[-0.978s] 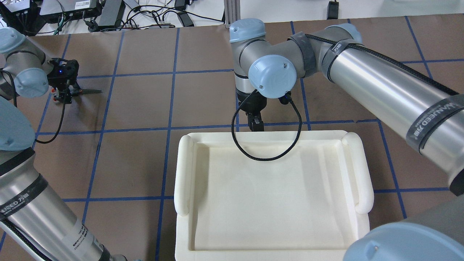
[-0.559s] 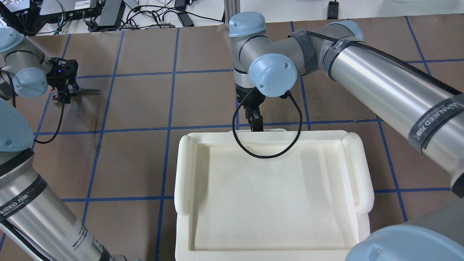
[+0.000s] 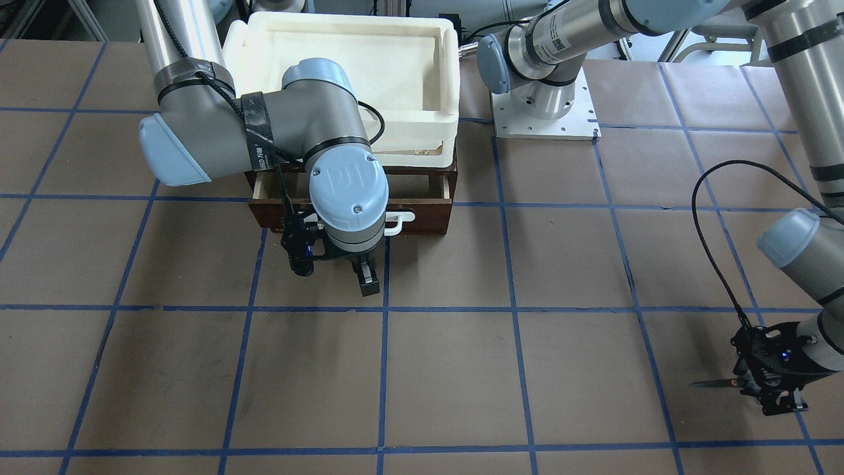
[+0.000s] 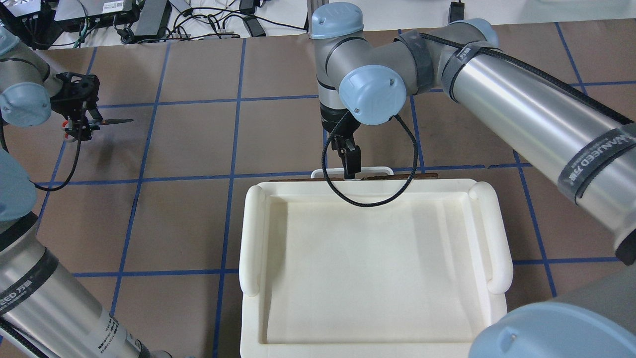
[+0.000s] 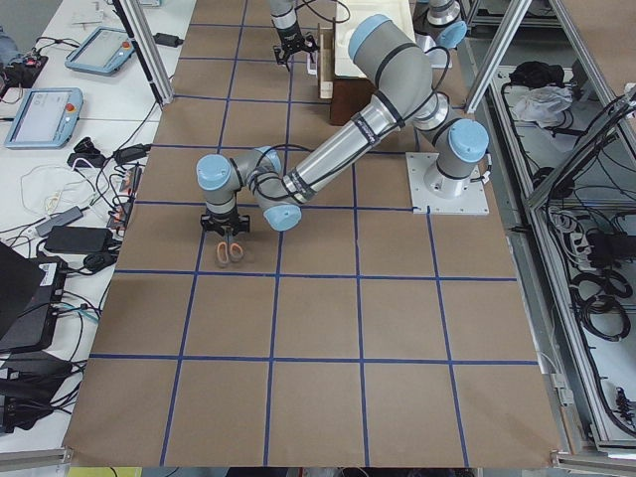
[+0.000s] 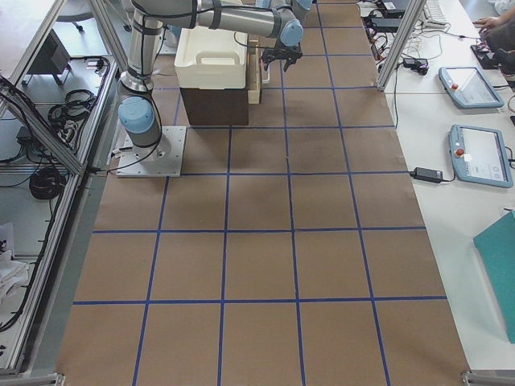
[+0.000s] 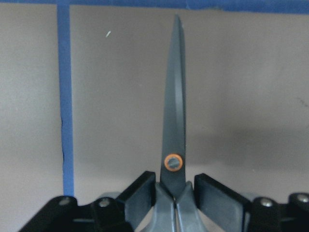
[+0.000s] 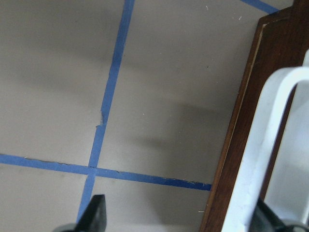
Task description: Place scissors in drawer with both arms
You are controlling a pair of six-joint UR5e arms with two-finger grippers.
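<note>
The scissors [image 4: 112,121] are held by the pivoted end in my left gripper [image 4: 82,124] at the table's far left, blades closed and level. The left wrist view shows the dark blade [image 7: 174,111] between the fingers, and the front view shows the gripper [image 3: 768,390] too. The dark brown drawer [image 3: 428,221] stands a little out of the chest. My right gripper [image 4: 351,166] is open at its white bar handle [image 4: 380,171]. In the right wrist view the handle [image 8: 270,145] lies just inside one finger.
A cream-white foam tray [image 4: 253,238] sits on top of the chest and hides most of it from above. The left arm's base plate [image 3: 544,112] is beside the chest. Cables and tablets [image 6: 479,153] lie beyond the table's edges.
The right gripper has moved away from the robot, and the drawer's handle and front edge have come out from under the tray. The left gripper has risen a little with the scissors.
</note>
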